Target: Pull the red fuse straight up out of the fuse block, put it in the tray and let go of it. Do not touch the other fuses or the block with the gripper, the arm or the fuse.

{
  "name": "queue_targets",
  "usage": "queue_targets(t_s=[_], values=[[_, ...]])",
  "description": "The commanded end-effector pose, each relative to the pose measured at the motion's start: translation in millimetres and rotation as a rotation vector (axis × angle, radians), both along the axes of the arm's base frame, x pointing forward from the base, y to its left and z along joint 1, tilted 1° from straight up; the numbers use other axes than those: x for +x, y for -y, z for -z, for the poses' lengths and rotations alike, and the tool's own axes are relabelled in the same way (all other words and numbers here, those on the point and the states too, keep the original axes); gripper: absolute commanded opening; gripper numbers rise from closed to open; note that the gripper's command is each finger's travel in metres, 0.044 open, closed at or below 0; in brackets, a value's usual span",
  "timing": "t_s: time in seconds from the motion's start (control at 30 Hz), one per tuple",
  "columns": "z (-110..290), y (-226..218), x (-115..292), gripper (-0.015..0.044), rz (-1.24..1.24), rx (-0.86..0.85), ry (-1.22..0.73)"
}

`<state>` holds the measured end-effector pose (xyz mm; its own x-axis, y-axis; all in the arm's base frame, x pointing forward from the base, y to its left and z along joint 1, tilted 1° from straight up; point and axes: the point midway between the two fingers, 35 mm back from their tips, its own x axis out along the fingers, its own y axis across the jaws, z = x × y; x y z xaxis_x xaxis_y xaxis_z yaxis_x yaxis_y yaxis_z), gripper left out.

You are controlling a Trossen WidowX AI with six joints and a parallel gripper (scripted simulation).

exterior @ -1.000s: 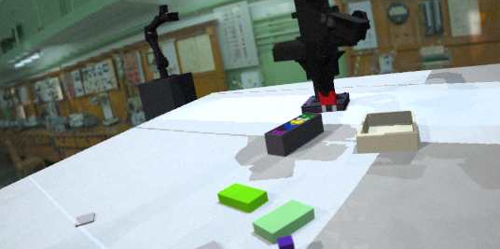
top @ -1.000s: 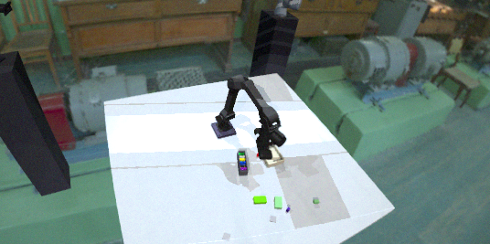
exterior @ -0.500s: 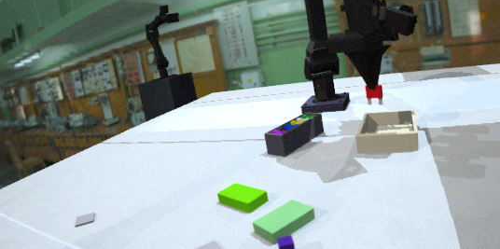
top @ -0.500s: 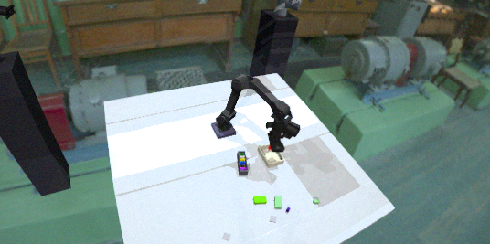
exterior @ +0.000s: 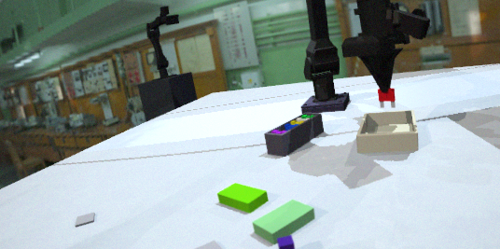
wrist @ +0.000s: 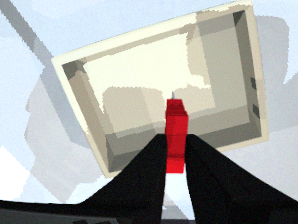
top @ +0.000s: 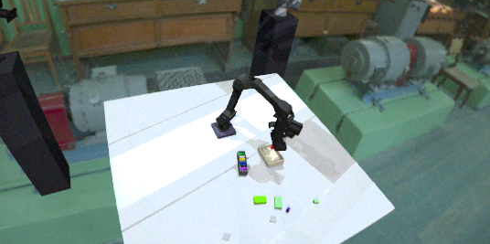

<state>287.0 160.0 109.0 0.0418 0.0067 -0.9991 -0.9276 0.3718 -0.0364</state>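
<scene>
The red fuse (exterior: 386, 94) (wrist: 176, 122) (top: 272, 147) is held upright, prongs down, between the fingertips of my gripper (exterior: 385, 89) (wrist: 175, 143). The gripper is shut on it. In the exterior view the prongs hang above the height of the tray's rim, with air below them. The beige tray (top: 277, 164) (exterior: 387, 144) (wrist: 265, 100) is empty; in the wrist view the fuse appears over its near part. The dark fuse block (top: 242, 173) (exterior: 279, 145) stands beside the tray, holding green, white, yellow, blue and purple fuses. The gripper is well away from it.
A bright green block (top: 260, 200) (exterior: 243, 197), a pale green block (top: 278, 203) (exterior: 284, 220) and a small purple cube (top: 288, 209) (exterior: 285, 242) lie on the table in front of the fuse block and tray. A small green piece (top: 315, 201) and flat grey squares lie further out.
</scene>
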Motion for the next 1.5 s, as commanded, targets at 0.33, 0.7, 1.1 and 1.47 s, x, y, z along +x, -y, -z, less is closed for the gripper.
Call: queue_targets(t_s=[0.33, 0.7, 1.1, 1.47], values=[[23.1, 0.0, 0.3, 0.0, 0.007, -0.001, -0.002], [27.0, 0.1, 0.2, 0.0131, 0.0, -0.001, -0.002], [-7.8, 0.3, -1.1, 0.033, 0.007, -0.001, -0.002], [-7.9, 0.6, -1.5, 0.033, 0.0, -0.003, -0.005]])
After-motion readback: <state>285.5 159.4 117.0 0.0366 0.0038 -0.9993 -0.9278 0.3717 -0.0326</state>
